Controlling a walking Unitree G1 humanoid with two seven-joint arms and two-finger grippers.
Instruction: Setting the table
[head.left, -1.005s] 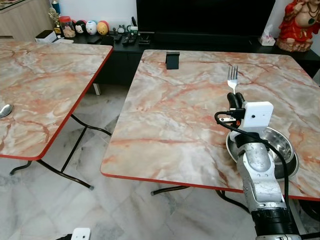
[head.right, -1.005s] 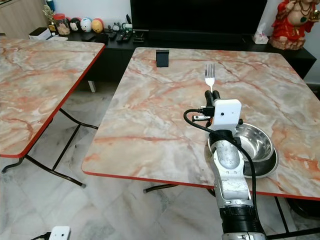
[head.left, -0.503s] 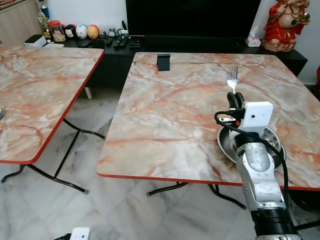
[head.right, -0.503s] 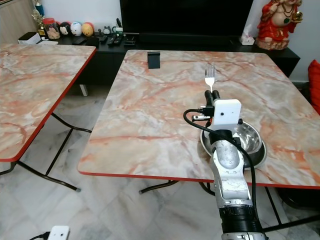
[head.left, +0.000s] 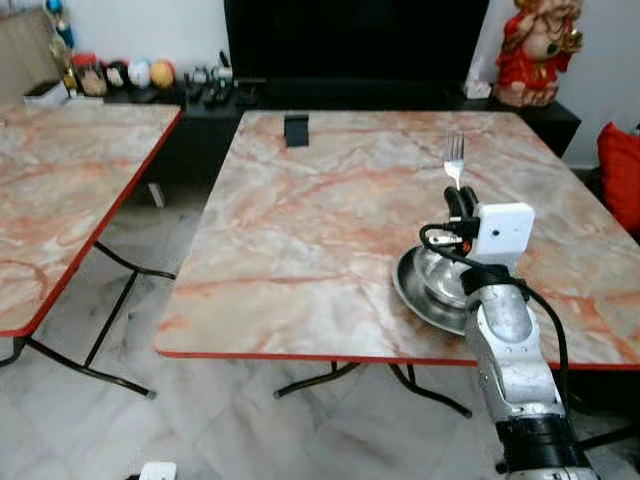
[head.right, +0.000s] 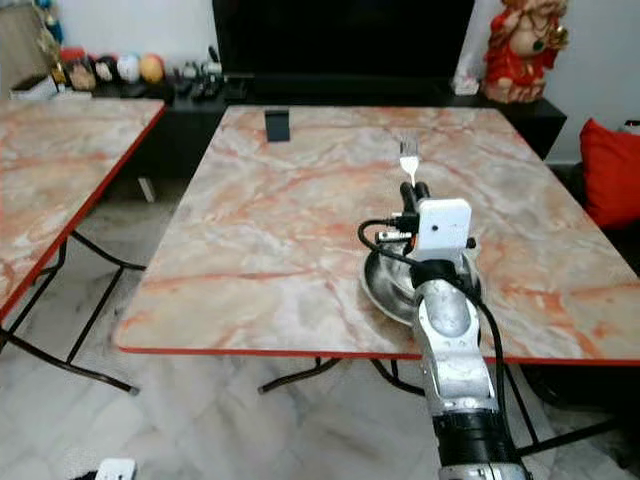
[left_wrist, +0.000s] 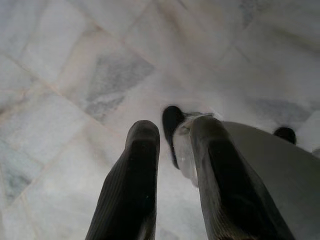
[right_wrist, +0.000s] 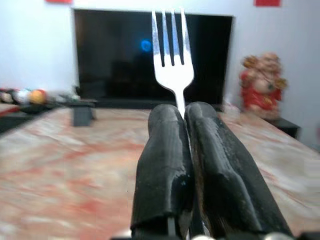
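"What have you got in hand?"

"My right claw (head.left: 459, 197) is clenched on the handle of a silver metal fork (head.left: 454, 160), tines pointing up and away from me. I'm holding it over the marbled orange-and-cream tabletop with the red edge (head.left: 320, 210), well above the height of the round stainless steel bowl (head.left: 432, 290) that sits at the near right of the tabletop."

"And the other arm?"

"My left claw (left_wrist: 172, 165) hangs idle over the pale marble floor (left_wrist: 75, 75), fingers a little apart and gripping nothing that I can make out."

"How would you set the fork down well?"

"I judge the fork belongs flat beside the bowl, not in it. So I would carry it clear of the rim to the bare marble on the left of the bowl, tip my wrist until the handle lies level, and lower it until the metal touches before I let go. Letting go from this height, with the fork tilted slightly up, would likely make it clatter or bounce into the bowl."

"Anything to mind on the tabletop?"

"A small black block (head.left: 295, 130) stands well apart at the far left, no obstacle. The near edge is the worry: the bowl sits close to it, so I would keep the fork parallel to the bowl and fully on the surface."
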